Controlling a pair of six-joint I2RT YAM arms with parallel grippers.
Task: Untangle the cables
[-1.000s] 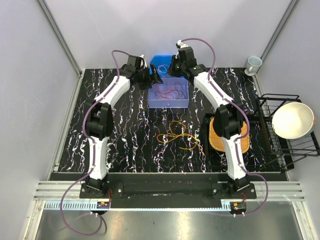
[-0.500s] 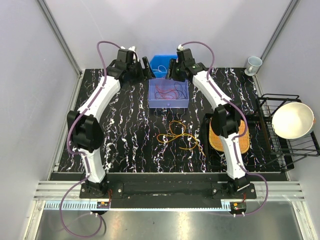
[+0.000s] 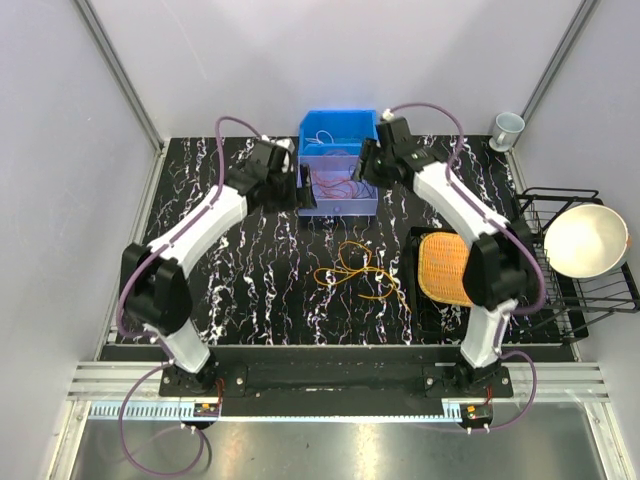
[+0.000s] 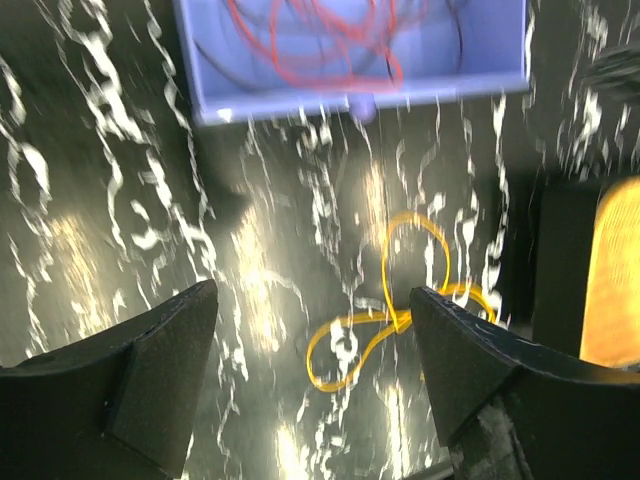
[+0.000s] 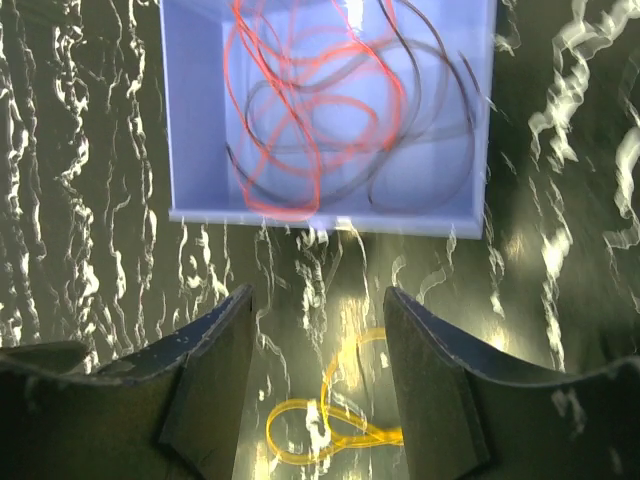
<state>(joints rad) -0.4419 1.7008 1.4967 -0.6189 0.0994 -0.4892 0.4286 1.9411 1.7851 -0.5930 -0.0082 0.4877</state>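
Left gripper (image 3: 303,187) parted wide and empty at lilac bin (image 3: 340,208) left wall, right gripper (image 3: 368,165) spread likewise, empty, at right rim, red and dark cables (image 5: 310,110) coiled inside, yellow cables (image 4: 395,322) loose on marbled table (image 3: 250,260) mid-span, pale walls close around.

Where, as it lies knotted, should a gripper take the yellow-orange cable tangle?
Probably the loop nearest the lilac box, from straight above: the thin yellow-orange cable tangle lies flat on the black marbled table, that loop clear of the crossings.
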